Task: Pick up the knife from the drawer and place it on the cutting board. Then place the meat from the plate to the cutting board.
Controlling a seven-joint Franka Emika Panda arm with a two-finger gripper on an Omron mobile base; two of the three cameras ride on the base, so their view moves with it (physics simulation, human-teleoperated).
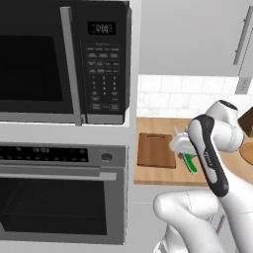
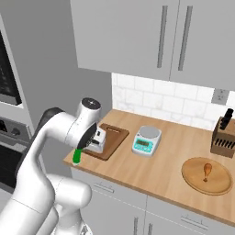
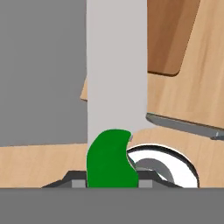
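Green handle of the knife (image 3: 111, 157) pinched between the two fingertips of the gripper (image 3: 111, 181), pale blade running straight up the hand view, over the counter (image 2: 165, 167) edge and past the corner of the cutting board (image 3: 170, 37). Knife (image 1: 190, 164) seen in the left base view poking down and out below the hand, just beside the near right corner of the cutting board (image 1: 155, 150). From the right base view, gripper (image 2: 89, 146) low over the counter's left end, green knife handle (image 2: 76, 157) showing beneath the arm at the counter edge, cutting board (image 2: 112, 137) partly covered by the hand. Whether the knife touches the board: cannot tell.

Brown board lying flat on the light wood counter near the tall oven cabinet. Small scale (image 2: 147, 141) with a teal display panel just right of the board. Round tan plate (image 2: 206, 176) well apart, toward the right end of the counter, with the orange-brown meat (image 2: 207, 170) resting on it. Wooden knife block (image 2: 223, 136) with black handles behind the plate, near the tiled wall. Microwave (image 1: 64, 62) above the oven (image 1: 62, 192) on the left of the left base view.
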